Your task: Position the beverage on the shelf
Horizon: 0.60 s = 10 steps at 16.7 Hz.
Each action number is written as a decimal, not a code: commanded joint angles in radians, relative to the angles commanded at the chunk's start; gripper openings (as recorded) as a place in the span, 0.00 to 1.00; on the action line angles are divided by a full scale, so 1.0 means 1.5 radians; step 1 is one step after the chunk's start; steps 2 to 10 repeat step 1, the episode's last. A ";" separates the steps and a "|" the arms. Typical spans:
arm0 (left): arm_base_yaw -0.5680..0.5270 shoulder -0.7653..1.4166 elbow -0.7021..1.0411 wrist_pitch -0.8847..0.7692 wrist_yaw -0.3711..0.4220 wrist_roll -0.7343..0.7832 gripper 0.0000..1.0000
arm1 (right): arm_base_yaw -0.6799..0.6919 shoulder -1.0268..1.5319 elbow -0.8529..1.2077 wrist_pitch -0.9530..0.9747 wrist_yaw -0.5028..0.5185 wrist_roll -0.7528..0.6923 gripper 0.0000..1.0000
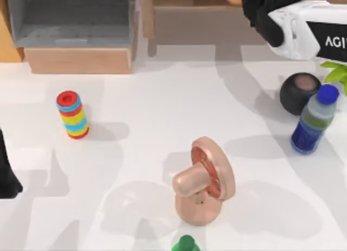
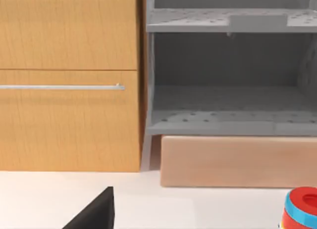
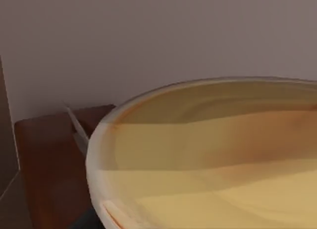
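at table's right edge, blue bottle [image 1: 313, 121] upright; right arm [image 1: 303, 26] above shelf [image 1: 73, 23] row, fingers unclear.

Blue-capped bottle [image 1: 313, 122] stands upright, table's right edge.

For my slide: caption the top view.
Blue-capped bottle stands upright at the table's right edge, grey shelf far left, unreached.

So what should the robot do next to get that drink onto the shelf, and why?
Probably set down the round, open-topped container that the right gripper already holds at the back shelf, and let go; the blue-capped bottle stands untouched near the table's right edge, far from the grey shelf at back left.
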 joint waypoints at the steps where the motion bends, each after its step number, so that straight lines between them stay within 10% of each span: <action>1: 0.000 0.000 0.000 0.000 0.000 0.000 1.00 | 0.000 0.000 0.000 0.000 0.000 0.000 1.00; 10: 0.000 0.000 0.000 0.000 0.000 0.000 1.00 | 0.000 0.000 0.000 0.000 0.000 0.000 1.00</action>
